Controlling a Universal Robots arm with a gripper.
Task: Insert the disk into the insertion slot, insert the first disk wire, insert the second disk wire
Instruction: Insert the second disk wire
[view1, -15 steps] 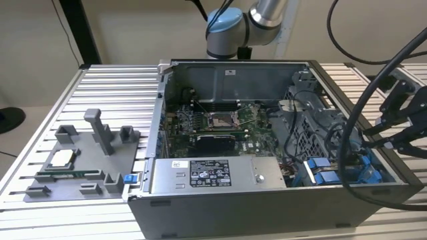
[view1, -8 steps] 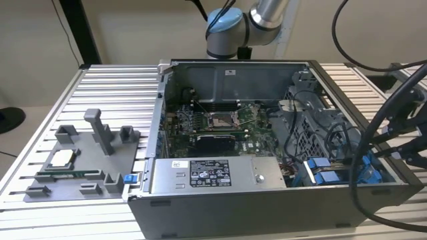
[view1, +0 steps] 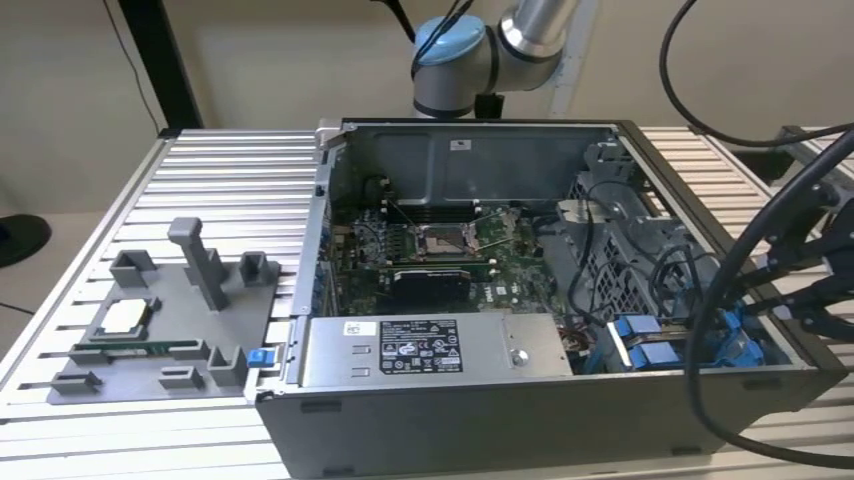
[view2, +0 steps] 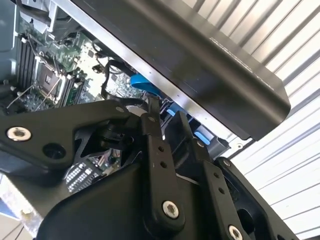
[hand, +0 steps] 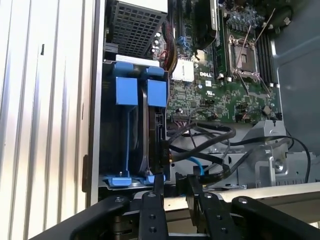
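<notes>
In the first wrist view the insertion slot (hand: 107, 125), a grey metal bay with blue rails, stands at the case's corner. Two blue carrier tabs (hand: 125, 90) top it, and a dark slab that looks like the disk (hand: 145, 127) sits edge-on between the rails, its label hidden. Black wires (hand: 200, 137) and a thin blue wire (hand: 196, 163) loop beside the bay. My gripper (hand: 175, 181) hovers just over the bay's end and these wires, open, with nothing between its fingers (hand: 159, 182). In the exterior view the bay's blue tabs (view1: 641, 340) show at the case's front right corner.
The open computer case (view1: 467, 420) lies on a slatted metal table (view1: 227, 160). A grey labelled power-supply box (view1: 414, 350) sits along the front wall, with the motherboard (view1: 441, 250) behind it. A grey parts fixture (view1: 160, 320) lies at the exterior view's left. Thick black cables (view1: 747, 260) hang over the right side.
</notes>
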